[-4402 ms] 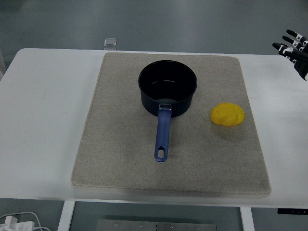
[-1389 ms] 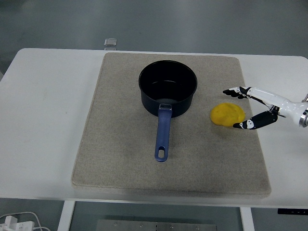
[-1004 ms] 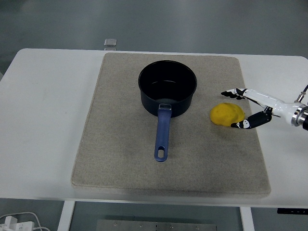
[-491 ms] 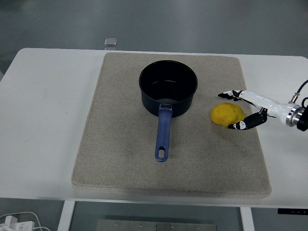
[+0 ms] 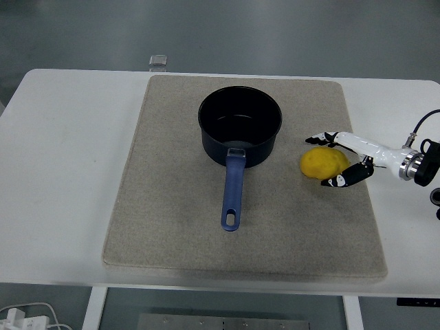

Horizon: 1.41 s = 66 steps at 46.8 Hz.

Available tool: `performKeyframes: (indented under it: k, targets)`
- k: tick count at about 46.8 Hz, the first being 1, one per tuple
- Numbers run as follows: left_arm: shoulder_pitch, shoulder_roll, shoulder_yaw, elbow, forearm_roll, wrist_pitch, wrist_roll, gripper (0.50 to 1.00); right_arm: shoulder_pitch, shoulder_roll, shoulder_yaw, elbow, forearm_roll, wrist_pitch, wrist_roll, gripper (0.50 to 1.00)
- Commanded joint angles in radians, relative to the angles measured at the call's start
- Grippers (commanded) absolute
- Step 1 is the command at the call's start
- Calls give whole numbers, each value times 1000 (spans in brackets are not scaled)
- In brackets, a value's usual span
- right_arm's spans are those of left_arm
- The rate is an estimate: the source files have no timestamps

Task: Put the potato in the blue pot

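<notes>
Reaching in from the right, right hand [image 5: 347, 159] closing, fingers around the potato [image 5: 323, 164], blue pot [image 5: 239, 127] nearby

The right hand [image 5: 347, 159] reaches in from the right edge, which cuts off its arm past the wrist. Whether its fingers [image 5: 323, 139] touch the potato [image 5: 323, 164] cannot be told — its right side is hidden behind them. A small grey object [image 5: 158, 60] past the counter [image 5: 69, 151] is too small to identify — white cabling [image 5: 24, 317] runs off bottom left.
</notes>
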Motion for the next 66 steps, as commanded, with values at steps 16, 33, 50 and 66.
performKeyframes:
  k: [16,33,50,66]
  targets:
    - [0,0,0,0,0,0,1,1000,8,1,-5,-2,14,7,4,500]
    - [0,0,0,0,0,0,1,1000,12,1,1,-2,18,9,7,500]
    - [0,0,0,0,0,0,-1,1000,11,1,13,0,18,10,17,500]
    - [0,0,0,0,0,0,-1,1000,139,-74,18,9,110,61,24,500]
